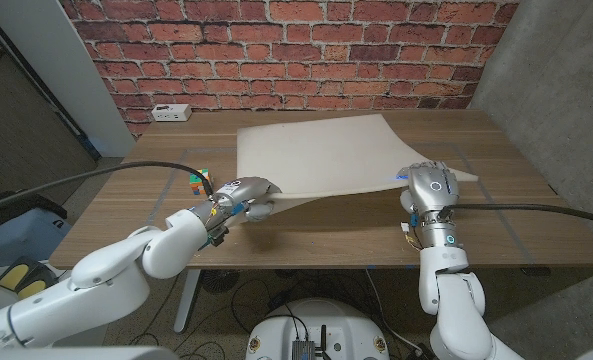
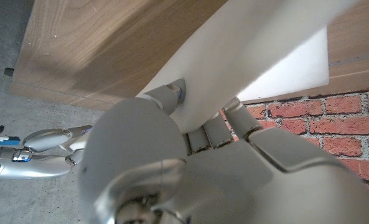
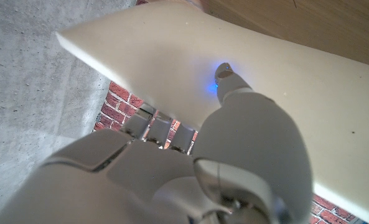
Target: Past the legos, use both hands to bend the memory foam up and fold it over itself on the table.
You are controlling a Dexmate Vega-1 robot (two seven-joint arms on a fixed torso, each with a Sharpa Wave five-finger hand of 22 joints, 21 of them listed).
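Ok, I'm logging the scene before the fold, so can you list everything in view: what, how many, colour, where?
memory foam: one, cream sheet, middle of the table, its near edge lifted off the wood
legos: small cluster, green, red and other colours, beside the left hand; count too small to tell
power strip: one, white, far left of the table by the wall
table: one, brown wood
brick wall: red, behind the table
left hand: grips the foam's near left corner
right hand: closing on the foam's near right corner, fingers beneath
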